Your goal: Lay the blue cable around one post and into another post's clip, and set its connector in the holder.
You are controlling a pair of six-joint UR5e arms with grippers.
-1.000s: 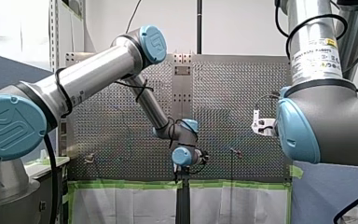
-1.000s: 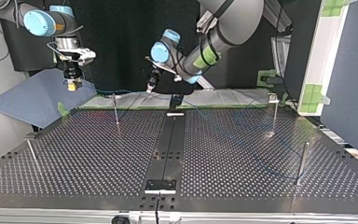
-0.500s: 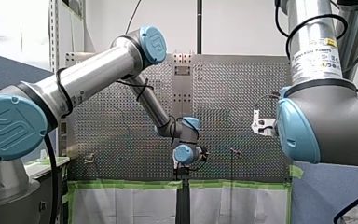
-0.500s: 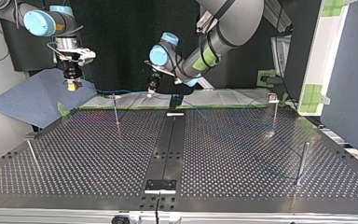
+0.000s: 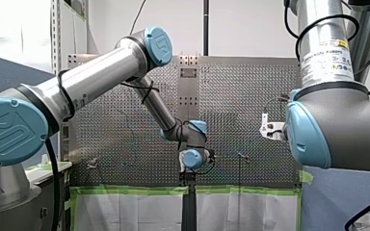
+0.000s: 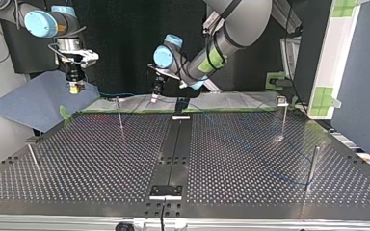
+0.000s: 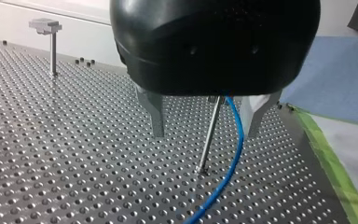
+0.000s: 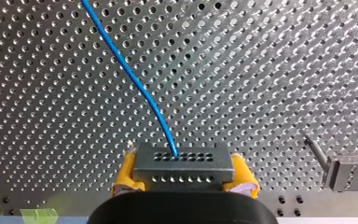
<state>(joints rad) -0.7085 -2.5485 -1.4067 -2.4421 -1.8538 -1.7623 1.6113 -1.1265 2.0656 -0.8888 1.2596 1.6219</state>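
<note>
Perforated dark metal table (image 6: 101, 159) spreads under both arms, with thin posts standing on it. The step in hand looks like leading the thin blue cable (image 7: 227, 158) around the slim steel post (image 7: 209, 135), which stands between the spread metal fingers (image 7: 156, 116) of my black left gripper (image 7: 205, 116). The cable runs just beside that post, pinched by nothing I can see. To do this well, I judge the left gripper should work low, press the cable against the post's foot without knocking it, and carry only gentle tension. My left arm reaches to the table's far edge in the top view, wrist bent downward. My right gripper (image 8: 184, 183) hangs above the table, its yellow pads (image 8: 126, 172) pressed on the grey perforated connector block (image 8: 182, 163), from whose face the cable leaves
</note>
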